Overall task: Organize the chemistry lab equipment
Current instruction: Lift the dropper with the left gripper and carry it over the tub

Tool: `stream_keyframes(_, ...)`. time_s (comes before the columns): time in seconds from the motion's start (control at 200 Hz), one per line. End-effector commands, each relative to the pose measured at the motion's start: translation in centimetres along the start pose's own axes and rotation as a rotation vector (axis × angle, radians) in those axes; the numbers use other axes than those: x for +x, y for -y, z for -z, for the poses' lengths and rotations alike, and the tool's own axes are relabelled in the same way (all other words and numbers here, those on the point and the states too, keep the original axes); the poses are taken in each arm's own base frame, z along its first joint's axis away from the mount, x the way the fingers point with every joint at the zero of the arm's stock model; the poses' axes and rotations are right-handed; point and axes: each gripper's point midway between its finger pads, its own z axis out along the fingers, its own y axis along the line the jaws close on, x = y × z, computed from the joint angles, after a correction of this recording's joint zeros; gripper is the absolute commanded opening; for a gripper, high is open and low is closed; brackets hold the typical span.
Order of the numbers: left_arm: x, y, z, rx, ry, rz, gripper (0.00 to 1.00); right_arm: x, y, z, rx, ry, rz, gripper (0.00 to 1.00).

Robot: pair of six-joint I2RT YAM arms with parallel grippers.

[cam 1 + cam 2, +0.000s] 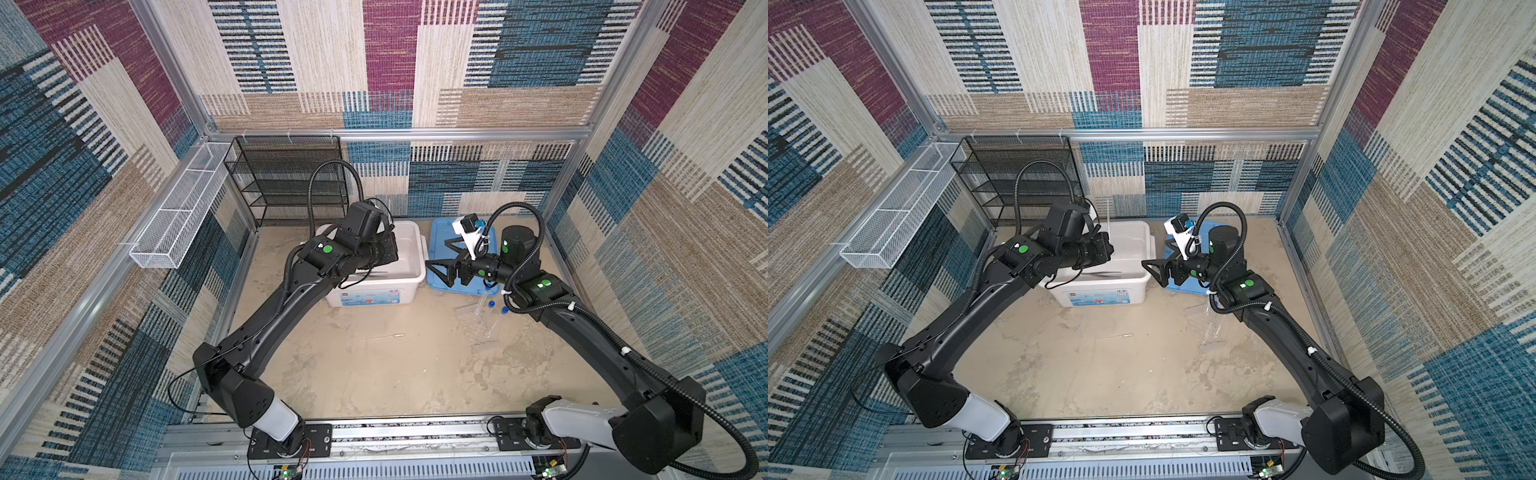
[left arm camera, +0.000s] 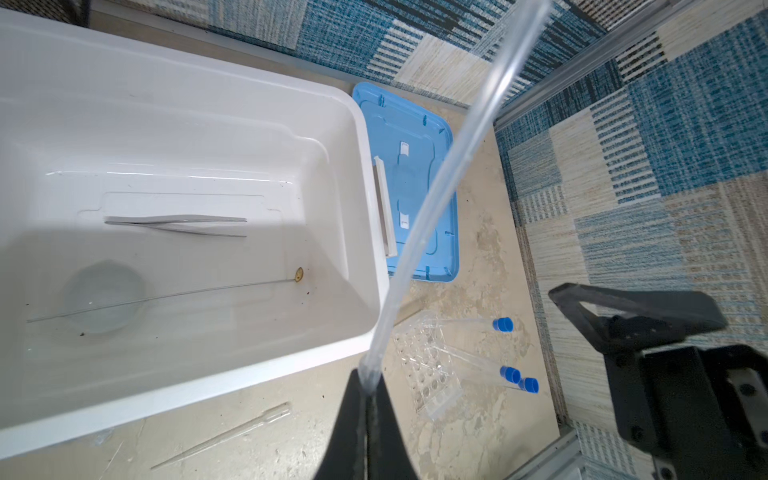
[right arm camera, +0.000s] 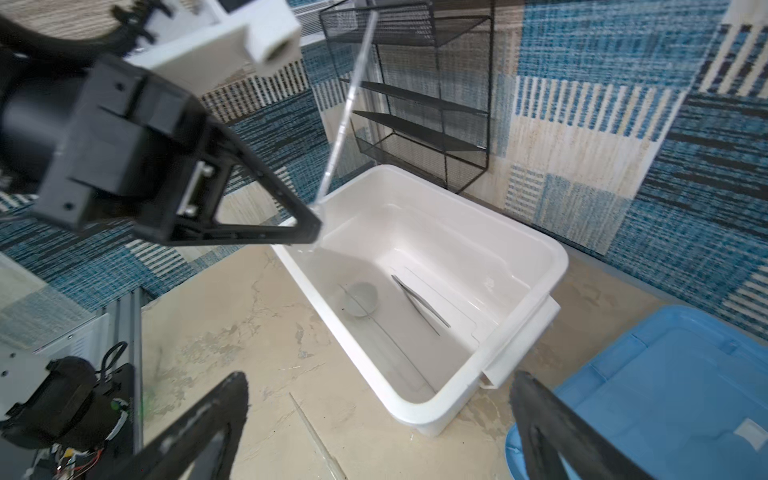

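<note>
Surrounding mottled tabletop (image 1: 374, 374): seemingly carpeted walls (image 1: 390, 62)

Both top views looked steeply down from above the near edge, sharing the whole beige mottled tabletop (image 1: 374, 374). The left wrist camera hung close over the big white plastic tub (image 2: 166, 124), facing right; the right wrist camera faced left across it.
</note>
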Motion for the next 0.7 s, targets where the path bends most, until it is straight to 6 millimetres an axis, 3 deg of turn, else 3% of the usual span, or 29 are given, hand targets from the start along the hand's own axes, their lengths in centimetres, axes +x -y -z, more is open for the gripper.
stream_keyframes(0.0,-0.3,0.8,-1.0,0.053,-0.022,-0.009,0.04,-1.3,-0.2,-0.1,-0.047,0.054,0.027,0.99)
stream_keyframes(0.13,-0.1,-0.2,-3.2,0.006,-0.055,-0.029,0.04,0.1,2.8,-1.4,0.046,-0.014,-0.034,0.99)
stream_keyframes(0.3,0.8,-1.9,-7.3,-0.105,-0.157,-0.091,0.04,2.8,8.2,-2.7,0.256,-0.133,-0.132,0.99)
stream_keyframes(0.616,2.7,-3.3,-12.5,-0.113,-0.272,-0.02,0.05,4.4,9.6,-3.3,0.278,-0.182,-0.157,0.99)
stream_keyframes(0.691,3.1,-3.8,-13.4,-0.124,-0.291,-0.026,0.01,4.6,9.8,-3.2,0.284,-0.186,-0.156,0.99)
